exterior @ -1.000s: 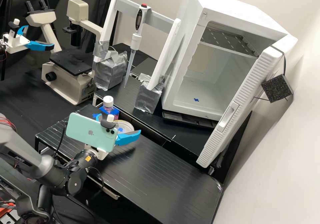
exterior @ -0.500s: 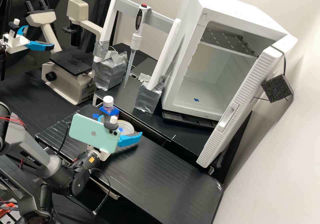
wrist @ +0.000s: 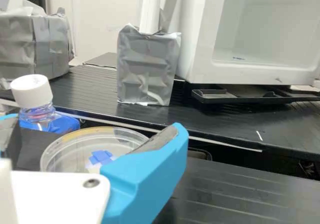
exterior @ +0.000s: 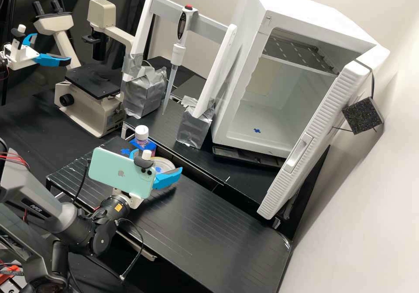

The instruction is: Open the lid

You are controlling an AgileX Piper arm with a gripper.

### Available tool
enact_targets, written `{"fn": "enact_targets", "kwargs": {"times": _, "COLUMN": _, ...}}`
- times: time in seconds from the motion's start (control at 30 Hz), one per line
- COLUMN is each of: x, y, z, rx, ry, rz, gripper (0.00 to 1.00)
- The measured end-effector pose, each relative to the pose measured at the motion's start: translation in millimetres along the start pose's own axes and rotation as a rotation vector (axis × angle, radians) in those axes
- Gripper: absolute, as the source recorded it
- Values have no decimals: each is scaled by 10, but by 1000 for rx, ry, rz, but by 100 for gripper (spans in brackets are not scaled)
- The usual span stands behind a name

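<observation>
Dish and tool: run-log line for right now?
tool: shut, by dish | dish contact: can't tell | bottle: white cap on | cabinet door: open

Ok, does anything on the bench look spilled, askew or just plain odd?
Nothing looks spilled around the bottle or dish. The odd bit is the white cabinet: its door stands wide open, with a dark block propped or hung beside it.

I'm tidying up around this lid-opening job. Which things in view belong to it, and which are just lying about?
Likely part of the job:
- gripper
- clear round dish

Likely just lying about:
- white-capped bottle
- pipette
- microscope
- open white cabinet
</observation>
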Motion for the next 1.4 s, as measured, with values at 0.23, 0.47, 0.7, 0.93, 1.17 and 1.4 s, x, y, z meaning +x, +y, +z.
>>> {"fn": "enact_targets", "kwargs": {"times": 0.23, "x": 28, "y": -20, "z": 6, "rx": 5, "ry": 5, "rz": -8, "gripper": 0}}
{"fn": "enact_targets", "kwargs": {"times": 0.47, "x": 45, "y": -17, "z": 23, "rx": 24, "ry": -1, "rz": 4, "gripper": 0}}
{"fn": "enact_targets", "kwargs": {"times": 0.7, "x": 46, "y": -9, "z": 26, "rx": 28, "ry": -4, "rz": 13, "gripper": 100}}
{"fn": "enact_targets", "kwargs": {"times": 0.93, "x": -2, "y": 37, "z": -7, "rx": 2, "ry": -6, "rz": 41, "gripper": 100}}
{"fn": "enact_targets", "kwargs": {"times": 1.17, "x": -26, "y": 44, "z": -60, "rx": -21, "ry": 14, "rz": 41, "gripper": 100}}
{"fn": "enact_targets", "kwargs": {"times": 1.4, "x": 2, "y": 11, "z": -63, "rx": -12, "ry": 29, "rz": 18, "gripper": 100}}
